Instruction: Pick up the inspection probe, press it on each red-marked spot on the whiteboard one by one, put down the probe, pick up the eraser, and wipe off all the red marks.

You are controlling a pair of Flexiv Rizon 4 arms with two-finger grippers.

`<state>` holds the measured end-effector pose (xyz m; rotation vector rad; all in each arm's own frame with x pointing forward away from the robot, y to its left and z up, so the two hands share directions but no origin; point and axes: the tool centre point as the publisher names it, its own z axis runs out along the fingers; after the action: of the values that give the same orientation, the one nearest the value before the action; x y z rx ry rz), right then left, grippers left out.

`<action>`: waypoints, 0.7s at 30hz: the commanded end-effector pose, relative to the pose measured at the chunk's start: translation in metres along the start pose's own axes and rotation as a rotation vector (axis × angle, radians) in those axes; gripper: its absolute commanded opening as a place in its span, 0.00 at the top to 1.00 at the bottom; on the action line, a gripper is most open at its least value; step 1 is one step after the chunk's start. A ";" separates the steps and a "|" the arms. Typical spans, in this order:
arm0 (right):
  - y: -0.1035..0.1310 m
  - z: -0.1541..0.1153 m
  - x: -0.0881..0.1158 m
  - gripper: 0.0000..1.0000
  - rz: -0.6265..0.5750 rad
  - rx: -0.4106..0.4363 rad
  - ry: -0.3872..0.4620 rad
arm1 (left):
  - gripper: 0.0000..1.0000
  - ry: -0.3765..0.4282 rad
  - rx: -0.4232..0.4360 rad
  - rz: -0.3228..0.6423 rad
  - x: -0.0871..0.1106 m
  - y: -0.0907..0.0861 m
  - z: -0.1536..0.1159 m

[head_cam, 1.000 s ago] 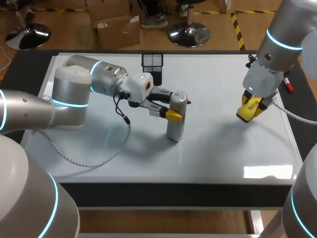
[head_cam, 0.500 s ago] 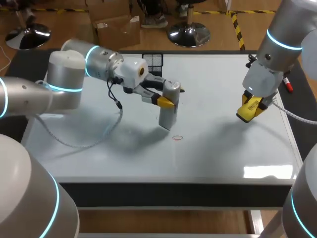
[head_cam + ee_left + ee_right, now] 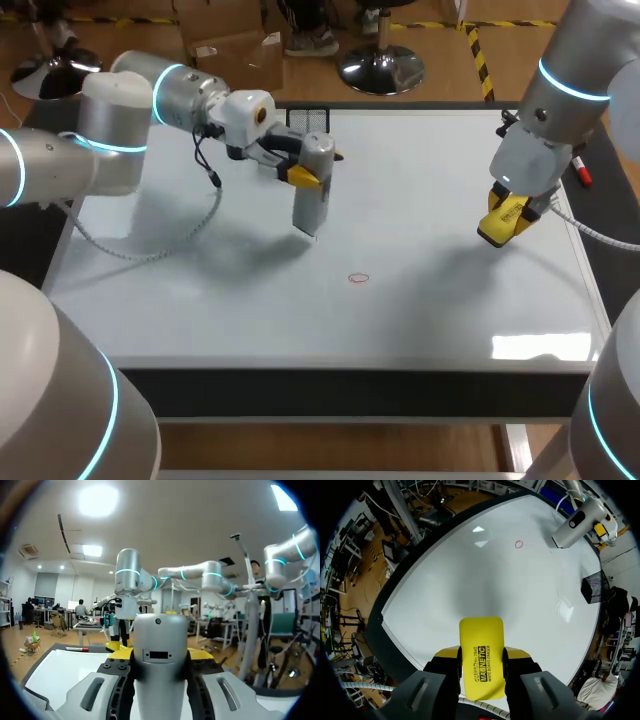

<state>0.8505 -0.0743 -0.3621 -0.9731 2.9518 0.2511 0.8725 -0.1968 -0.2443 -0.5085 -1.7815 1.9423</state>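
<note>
The probe (image 3: 311,205) is clenched by the left gripper (image 3: 318,167) at eleven o'clock from the mark (image 3: 358,279), the eraser (image 3: 503,221) by the right gripper (image 3: 512,214), seemingly for wiping.

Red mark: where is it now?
Head view: the red mark lies near the whiteboard's middle, in front and right of the probe in the left pincer.

Bright, even light falls from above onto my glossy white whiteboard (image 3: 420,180). A white glare patch sits near its front right corner, and my right wrist view catches a smaller bright spot on the board. Soft-edged shadows lie under my left arm (image 3: 120,150) and its grey cylindrical probe (image 3: 312,200), and near the yellow block eraser (image 3: 500,222). Ceiling lamps (image 3: 98,500) blaze white in my left wrist view.
</note>
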 end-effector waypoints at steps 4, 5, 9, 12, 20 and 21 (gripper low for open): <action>0.000 0.000 0.000 1.00 -0.001 0.002 0.003 | 1.00 0.181 -0.025 -0.021 -0.007 -0.007 -0.036; 0.000 0.000 0.000 1.00 -0.001 0.002 0.003 | 1.00 0.184 -0.023 -0.023 -0.009 -0.007 -0.044; 0.000 0.000 0.000 1.00 -0.001 0.002 0.003 | 1.00 0.208 -0.028 -0.029 -0.012 -0.009 -0.057; 0.000 0.000 0.000 1.00 -0.001 0.002 0.003 | 1.00 0.219 -0.021 -0.029 -0.014 -0.011 -0.068; 0.000 0.000 0.000 1.00 -0.001 0.002 0.003 | 1.00 0.235 -0.016 -0.038 -0.018 -0.010 -0.086; 0.000 0.000 0.000 1.00 -0.001 0.002 0.003 | 1.00 0.234 -0.016 -0.038 -0.019 -0.009 -0.086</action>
<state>0.8506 -0.0743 -0.3621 -0.9731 2.9518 0.2511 0.9283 -0.1377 -0.2414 -0.5538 -1.7559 1.8527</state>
